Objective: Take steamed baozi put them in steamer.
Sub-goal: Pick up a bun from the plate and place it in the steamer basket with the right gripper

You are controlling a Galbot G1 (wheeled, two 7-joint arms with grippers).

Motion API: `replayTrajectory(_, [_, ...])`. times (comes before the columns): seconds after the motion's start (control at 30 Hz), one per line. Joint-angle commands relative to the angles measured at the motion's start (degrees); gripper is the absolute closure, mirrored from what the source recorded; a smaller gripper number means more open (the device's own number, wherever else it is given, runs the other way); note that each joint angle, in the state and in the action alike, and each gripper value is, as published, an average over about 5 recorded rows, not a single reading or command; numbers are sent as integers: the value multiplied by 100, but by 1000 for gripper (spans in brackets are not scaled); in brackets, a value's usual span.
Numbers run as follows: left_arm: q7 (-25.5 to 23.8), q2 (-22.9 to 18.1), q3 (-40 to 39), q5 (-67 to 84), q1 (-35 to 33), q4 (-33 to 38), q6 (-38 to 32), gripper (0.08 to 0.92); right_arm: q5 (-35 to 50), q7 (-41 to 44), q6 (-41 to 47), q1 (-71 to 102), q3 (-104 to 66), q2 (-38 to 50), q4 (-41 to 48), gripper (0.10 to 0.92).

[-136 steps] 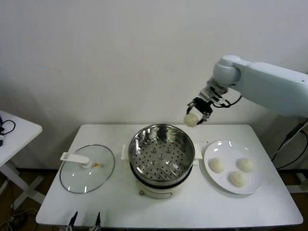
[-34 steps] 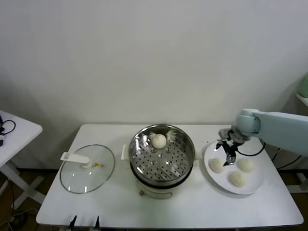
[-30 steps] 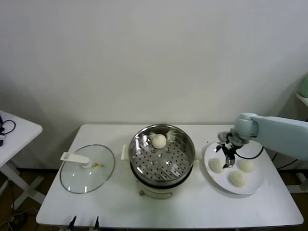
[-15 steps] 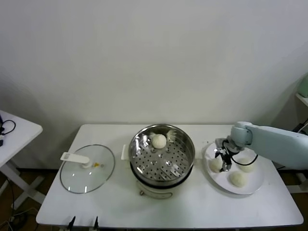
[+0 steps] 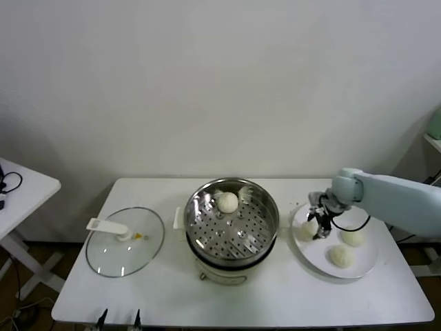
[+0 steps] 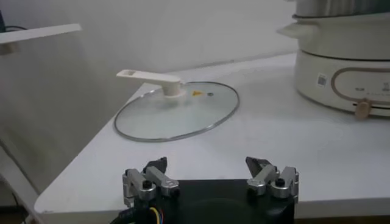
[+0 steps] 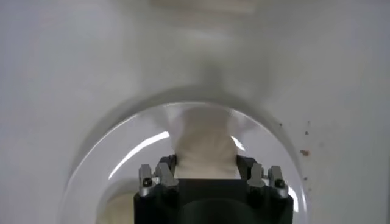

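Head view: we saw our right gripper clamping a baozi on the plate; left gripper parked, spread.

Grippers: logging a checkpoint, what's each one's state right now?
Left tool: open, empty, at the table edge.
Right tool: closed on a baozi on the plate.

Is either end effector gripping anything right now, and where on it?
The right end effector has a baozi between its fingers, at the bun's two sides, over the plate. The left end effector holds nothing.
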State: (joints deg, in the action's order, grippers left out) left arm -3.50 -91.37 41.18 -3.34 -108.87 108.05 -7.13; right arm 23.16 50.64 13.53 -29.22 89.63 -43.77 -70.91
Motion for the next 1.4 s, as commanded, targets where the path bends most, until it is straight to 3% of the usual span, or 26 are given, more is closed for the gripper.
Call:
replayTrajectory(0.03, [4,16,-24,-20,-22,-3,-24,177,1237,390,3,-2446,1319,-43,-914,364])
replayTrajectory(0.33, [15,41,-75,-48,-16,-119,-39,177,2585,703,132,-4325,1698,-713,-1764,364])
replayTrajectory(0.7, [15,88,-88,-28,29,-108,-36,177,3448,159,818,-3983,667,-1935,-2085,364])
replayTrajectory(1.03, [11,64,-105,-24,69,-95,3,177,3050,-359,1232,-2667,295,-2940,-1760,365])
replayTrajectory(1.4, [10,33,-83,-34,64,-108,10,177,2379,-649,1343,-1702,529,-3290,-1309,366])
